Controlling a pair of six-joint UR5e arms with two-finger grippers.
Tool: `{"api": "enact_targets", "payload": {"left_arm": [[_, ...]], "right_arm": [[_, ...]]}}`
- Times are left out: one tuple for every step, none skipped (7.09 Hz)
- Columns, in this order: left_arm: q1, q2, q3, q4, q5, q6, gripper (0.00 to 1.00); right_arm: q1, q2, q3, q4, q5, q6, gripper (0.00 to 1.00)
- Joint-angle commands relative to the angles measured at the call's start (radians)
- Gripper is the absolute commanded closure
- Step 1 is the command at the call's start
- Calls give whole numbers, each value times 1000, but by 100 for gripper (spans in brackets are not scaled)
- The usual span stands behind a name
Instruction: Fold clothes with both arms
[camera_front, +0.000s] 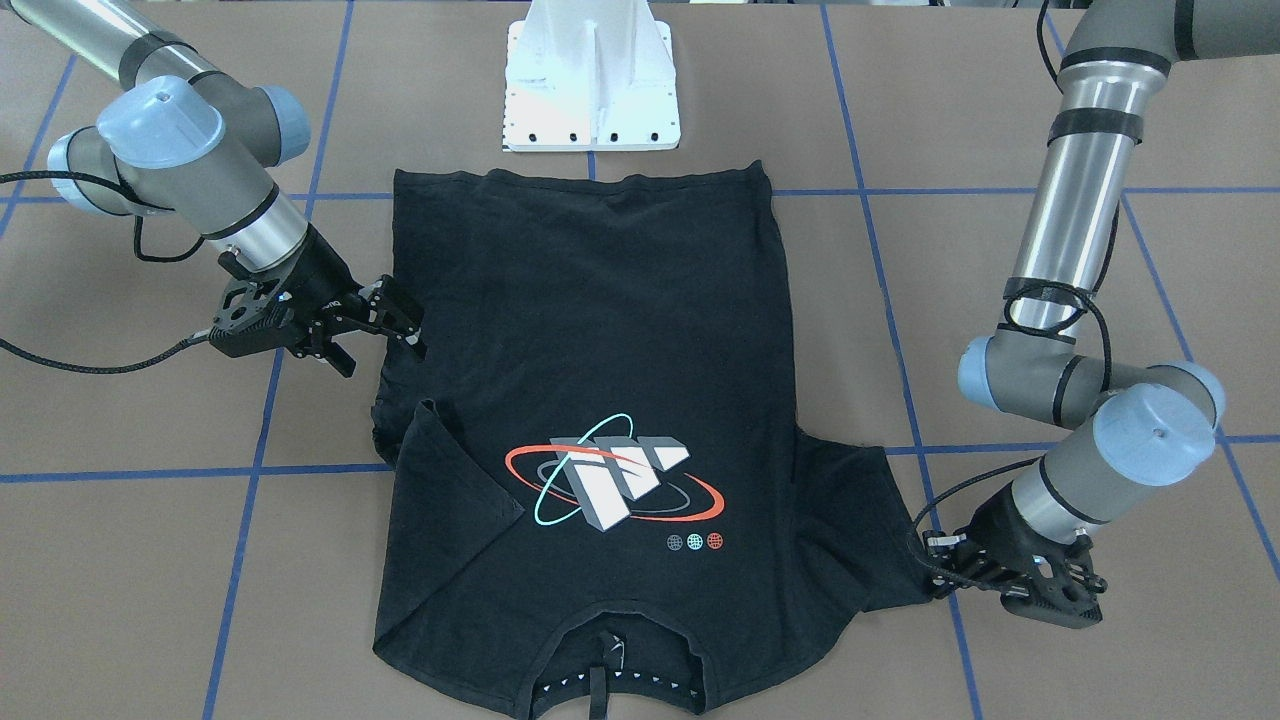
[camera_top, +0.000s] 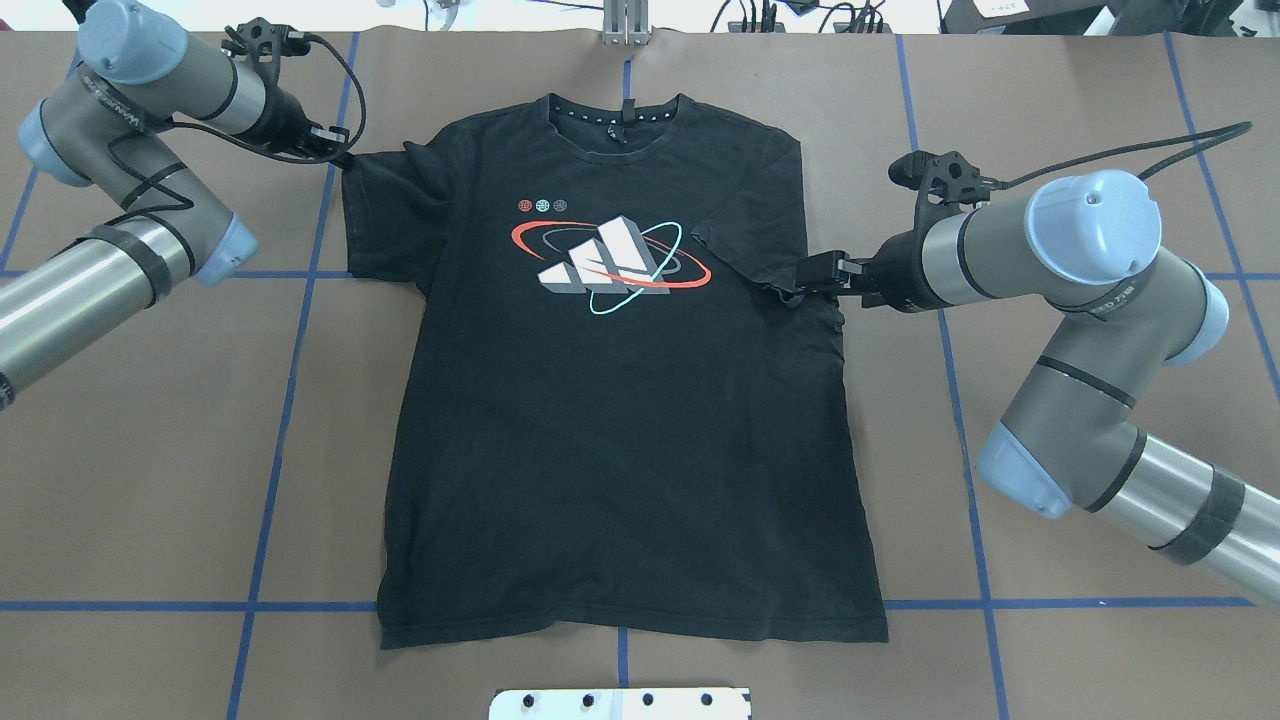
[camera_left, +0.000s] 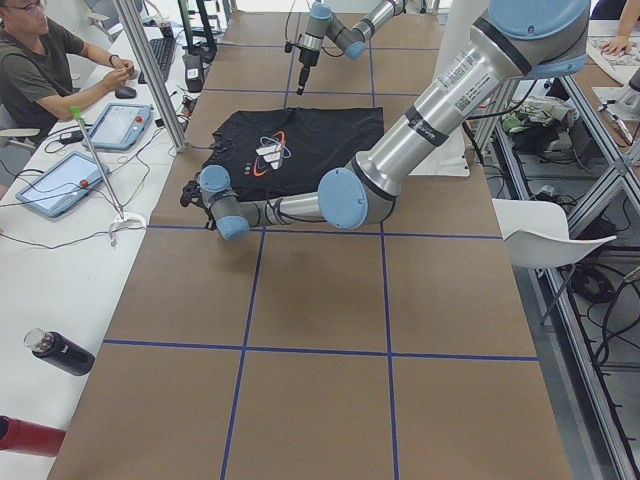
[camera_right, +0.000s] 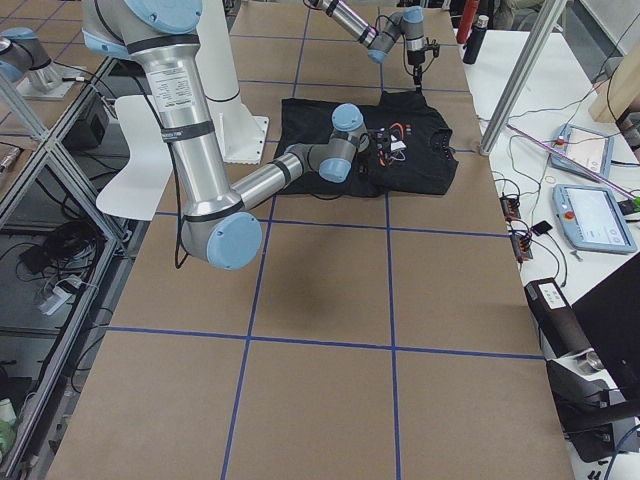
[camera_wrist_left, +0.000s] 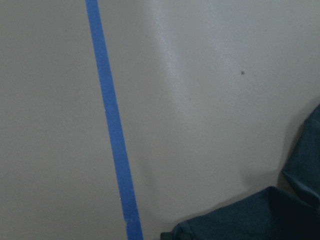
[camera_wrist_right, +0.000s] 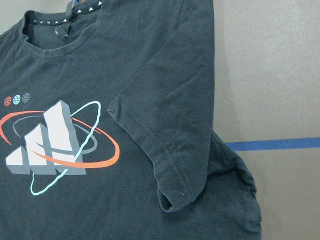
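The left arm (camera_top: 90, 270) reaches over the bench (camera_top: 150, 480), its end effector (camera_top: 335, 152) touching the hem of the T-shirt's left sleeve (camera_top: 385, 200). It is closing on the cloth. That sleeve lies flat and spread out.

The black T-shirt (camera_top: 620, 420) lies face up in the middle of the bench, collar (camera_top: 615, 115) away from the robot, body full length and unfolded. Its chest print (camera_top: 610, 255) shows white-grey blocks ringed in red and cyan with three small dots above, and no readable words. Lettering on the arm casings is too small to read.

The right sleeve (camera_top: 745, 245) is turned in onto the chest. The right end effector (camera_top: 805, 282) sits at the shirt's edge just beside it, jaws apparently spread and grasping nothing.

By my judgement the task is at an early stage: one sleeve is in, while the other sleeve and the body folds are left.
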Motion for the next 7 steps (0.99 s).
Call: {"api": "enact_targets", "payload": {"left_arm": [[-4,3,-36,-1,-17,-36,100],[-28,28,-112,6,-84,-43,100],[-35,80,-210,10,-94,-68,100],[-35,139,-331,29,-99,-99,100],[-33,163,-453,104,-135,-175,100],[-24,164,-531,144,-148,-267,100],[-3,148,-537,145,-142,-338,100]], "right_arm": [[0,0,-1,1,0,0,0],[0,2,0,1,2,0,0],[0,3,0,0,2,0,0],[-2,5,0,0,2,0,0],[0,8,3,0,5,0,0],[0,9,5,1,11,-2,0],[0,9,2,1,12,-6,0]]}}
